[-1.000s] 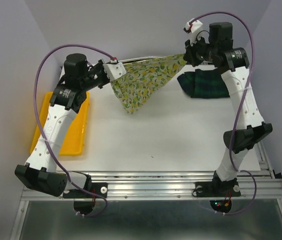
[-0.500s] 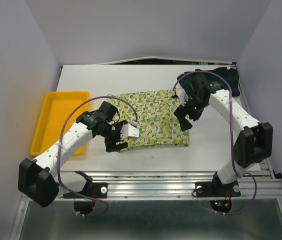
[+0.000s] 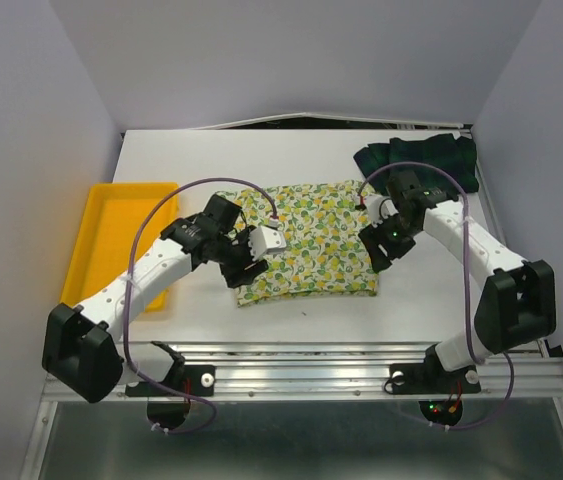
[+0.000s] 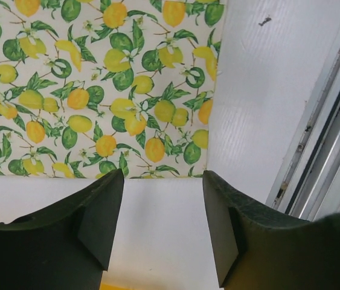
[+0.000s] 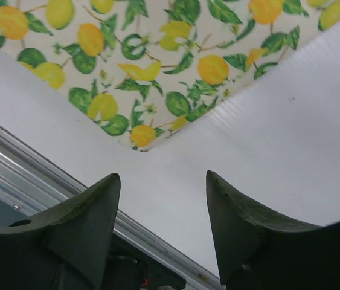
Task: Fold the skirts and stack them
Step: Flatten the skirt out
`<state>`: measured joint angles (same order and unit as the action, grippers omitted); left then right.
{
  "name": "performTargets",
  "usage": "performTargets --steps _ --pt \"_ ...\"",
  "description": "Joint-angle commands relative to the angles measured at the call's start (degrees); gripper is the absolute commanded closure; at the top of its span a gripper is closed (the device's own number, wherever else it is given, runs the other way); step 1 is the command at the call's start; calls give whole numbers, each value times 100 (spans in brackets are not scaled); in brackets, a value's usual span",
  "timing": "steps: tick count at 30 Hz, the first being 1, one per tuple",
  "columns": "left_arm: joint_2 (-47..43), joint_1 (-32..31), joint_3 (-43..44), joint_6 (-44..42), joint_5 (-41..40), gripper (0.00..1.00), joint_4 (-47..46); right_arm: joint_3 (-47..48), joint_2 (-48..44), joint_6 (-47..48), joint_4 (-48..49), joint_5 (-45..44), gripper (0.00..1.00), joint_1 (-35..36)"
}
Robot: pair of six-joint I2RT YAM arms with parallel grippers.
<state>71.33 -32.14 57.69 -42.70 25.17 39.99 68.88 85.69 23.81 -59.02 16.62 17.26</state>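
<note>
While scanning from the far left of the top view, meet first the yellow tray (image 3: 111,225), parked along the left edge of the desk (image 3: 201,160), apart from all cloth, likely so as not to crowd the folding space. Moving right, find the left tool (image 3: 248,270) low at the lower-left corner of the lemon-print skirt (image 3: 311,240). Seen from the left wrist, jaws parted and gripping nothing, tips over bare white desk, printed edge just beyond. Across the centre of the frame, that skirt spread flat as a rough rectangle, probably laid so to offer straight edges for a fold. Hard to tell whether doubled over already. Further right, find the right tool (image 3: 379,250) at the skirt's right edge, near its lower-right corner, likewise parted and holding nothing. From the right wrist, only desk between the tips, one printed corner above them, metal rail (image 5: 12,154) at lower left. Judging by this mirrored stance, set to take matching corners and carry them over together, keeping the fold square. At upper right, note the plaid skirt (image 3: 441,155), bunched against the far right corner of the desk, almost touching the lemon one, presumably waiting its turn. Stacking not yet begun.
</note>
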Motion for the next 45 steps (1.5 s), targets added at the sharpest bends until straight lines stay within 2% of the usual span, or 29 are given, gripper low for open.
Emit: performTargets --steps 1,3,7,12,18,21,25,26,27,28,30,33,34,37,40,42,45 --pt "302 15 -311 744 -442 37 -851 -191 158 -465 515 -370 37 -556" --pt "522 15 -451 921 -662 43 -1114 -208 342 -544 524 -266 37 -706" --pt "558 6 -618 808 -444 45 -1230 -305 370 -518 489 165 38 -776" --pt "215 -248 -979 316 -354 37 -1265 -595 465 -676 435 534 37 -776" --pt "293 -732 -962 358 -653 36 -1624 -543 958 -1027 585 719 34 -776" --pt "425 -1117 -1075 438 -1109 35 -1924 -455 1300 -1063 497 903 32 -776" --pt "601 -1426 -1225 473 -2057 46 -2503 -428 1626 -1124 506 1054 32 -776" --pt "619 -1444 -1234 508 -2182 53 -2583 -437 1696 -1142 541 1045 32 -776" --pt "619 -1435 -1225 482 -2279 53 -2627 -446 1723 -1159 567 1027 32 -776" --pt "610 -1444 -1216 438 -2340 58 -2662 -463 1740 -1160 611 1001 32 -776" --pt "575 -1435 -1164 298 -2385 61 -2567 -472 1793 -1177 655 1009 33 -837" --pt "531 -1444 -989 244 -1903 57 -2286 -437 1855 -1168 655 992 33 -838" --pt "514 -1444 -953 218 -1762 51 -2085 -420 1881 -1160 655 966 33 -890" --pt "426 -1444 -856 200 -1192 43 -1785 -358 1890 -1177 673 904 37 -943" --pt "434 -1435 -847 113 -944 39 -1539 -323 1724 -1125 664 913 44 -996" --pt "443 -1444 -900 86 -777 38 -1477 -323 1531 -1116 647 948 44 -996" --pt "539 -1479 -1023 113 -952 39 -1599 -331 1547 -1089 594 1071 44 -996"
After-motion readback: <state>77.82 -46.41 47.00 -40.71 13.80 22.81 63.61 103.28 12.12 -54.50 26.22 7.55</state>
